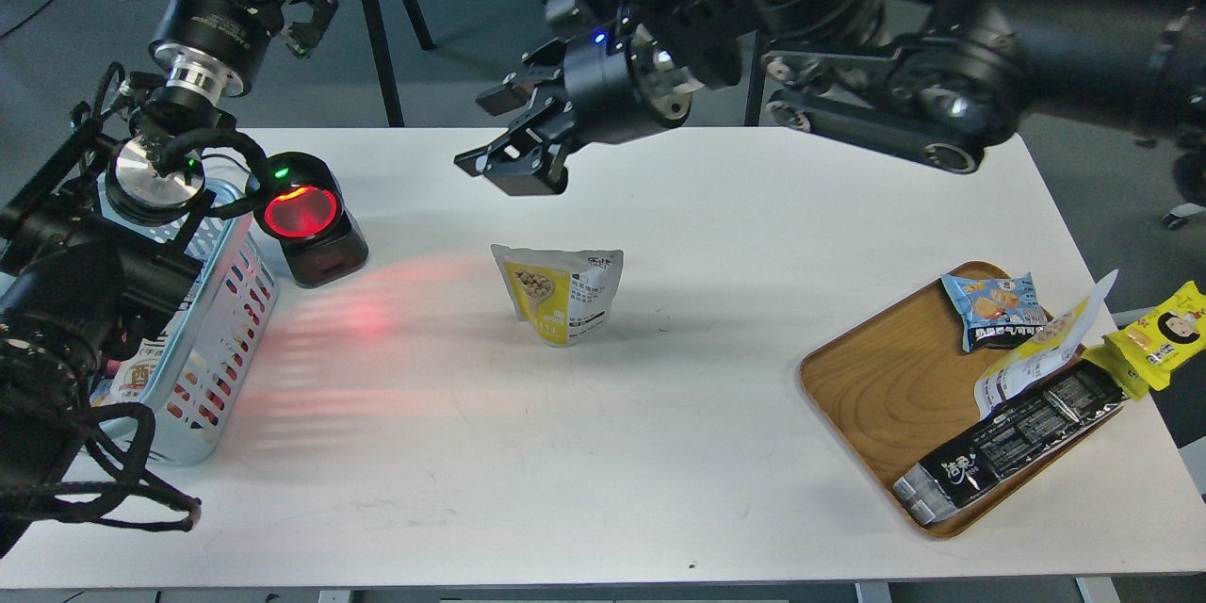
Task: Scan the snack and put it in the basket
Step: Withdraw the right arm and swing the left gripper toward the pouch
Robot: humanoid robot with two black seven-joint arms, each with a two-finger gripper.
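In the head view, your right gripper (pixel 509 151) hangs above the table (pixel 660 452), fingers spread and holding nothing. The snack (pixel 558 292) stands upright below it and a little toward you, apart from the fingers. Judging by that, the pickup is the step in hand: the basket already holds packets, but this pouch isn't in it yet. Next you would need to bring the gripper down over the pouch's top edge, close on it, then carry it to the scanner (pixel 306 219), which sits left of the gripper with its red window lit and throwing a red glow across the tabletop.

Your left gripper (pixel 303 8) is raised far to the left, above the basket (pixel 221 320); its fingers look parted and empty.

The pouch is thin, glossy film, yellow and white, crimped along the top, so it will probably crumple under a hard squeeze. The basket is rigid light-blue plastic with slotted walls. Far right of the gripper lies a smooth wooden tray (pixel 876 386) with other packets.
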